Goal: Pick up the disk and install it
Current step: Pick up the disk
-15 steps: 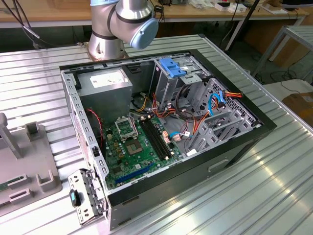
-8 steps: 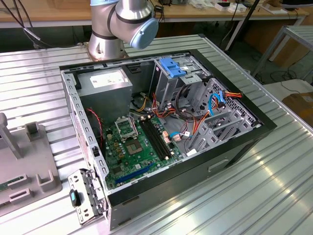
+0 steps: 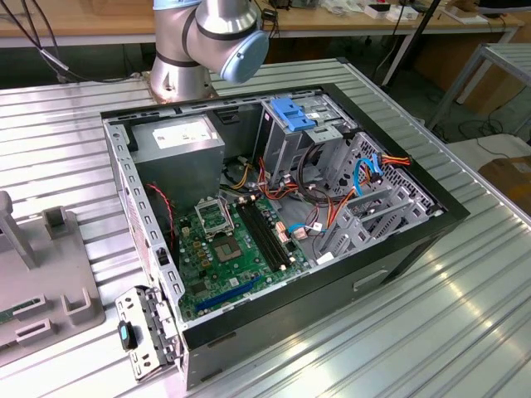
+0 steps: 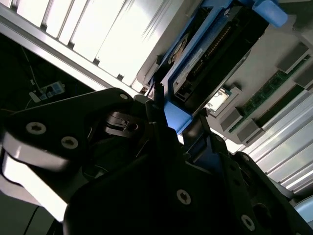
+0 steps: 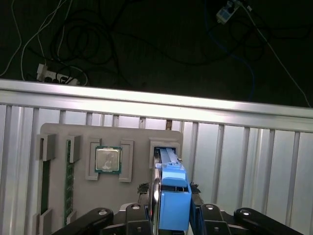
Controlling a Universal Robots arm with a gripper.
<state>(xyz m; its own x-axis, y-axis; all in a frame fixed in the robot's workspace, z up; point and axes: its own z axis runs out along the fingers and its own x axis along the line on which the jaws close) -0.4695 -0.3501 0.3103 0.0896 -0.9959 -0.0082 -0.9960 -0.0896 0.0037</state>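
Observation:
The disk (image 5: pixel 173 196), a grey drive in a bright blue carrier, stands on edge in a slot of the grey parts fixture (image 5: pixel 58 134). My gripper (image 5: pixel 172 218) straddles its near end, one black finger pressed against each side of the blue carrier, so it is shut on the disk. In the second wrist view the disk (image 4: pixel 205 63) reaches away from the gripper (image 4: pixel 168 122), its connector edge and blue frame showing. The open computer case (image 3: pixel 415 240) lies on the table in the exterior view, with its metal drive cage (image 3: pixel 286 145) under a fixed blue latch.
The fixture also holds a processor chip (image 5: pixel 108 159) and a memory stick (image 5: pixel 69 181). Past the ribbed metal table's edge (image 5: pixel 146 98) lies dark floor with cables. Inside the case are a green motherboard (image 3: pixel 224 249), a power supply (image 3: pixel 178 137) and red and blue cables. The arm's base (image 3: pixel 199 50) stands behind the case.

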